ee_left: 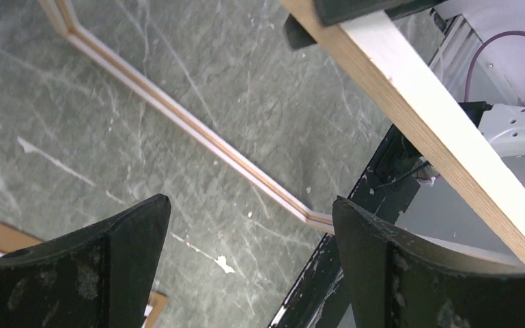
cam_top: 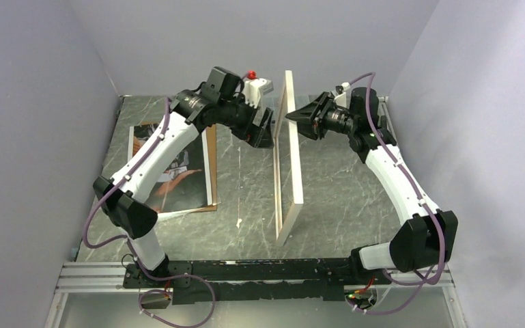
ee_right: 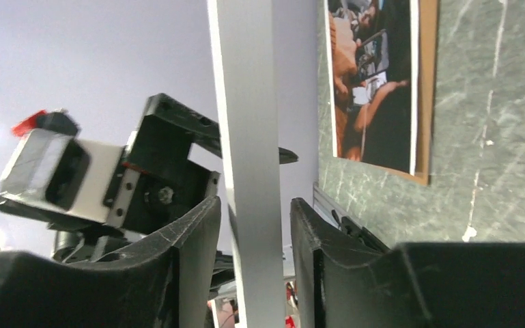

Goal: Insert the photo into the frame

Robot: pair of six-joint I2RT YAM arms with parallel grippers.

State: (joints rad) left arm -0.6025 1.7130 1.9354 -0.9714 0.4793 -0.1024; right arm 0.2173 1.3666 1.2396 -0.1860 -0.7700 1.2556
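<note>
Nearest the overhead camera, both arm bases sit bolted to a metal rail (cam_top: 82,277) at the close edge of the grey marbled tabletop (cam_top: 341,184). Beyond them the frame (cam_top: 293,178) stands upright on one long edge near the middle of the tabletop, running from front to back, with its white face turned to the right and its light wood side to the left. The right tool (cam_top: 292,117) reaches in from the right at the frame's upper far part. In its wrist view the fingers (ee_right: 191,232) straddle the frame's border (ee_right: 246,102). A thin sliver seems to show beside one of them, so I cannot tell whether they pinch the border or merely flank it. The left tool (cam_top: 267,130) hangs just left of the frame at about the same height. Its fingers (ee_left: 130,232) are spread wide with nothing between them, and the wooden edge (ee_left: 437,137) crosses above them. The photo (cam_top: 188,171) lies flat on the left of the tabletop, on a brown backing board (cam_top: 211,171), partly under the left arm and well apart from the frame.
</note>
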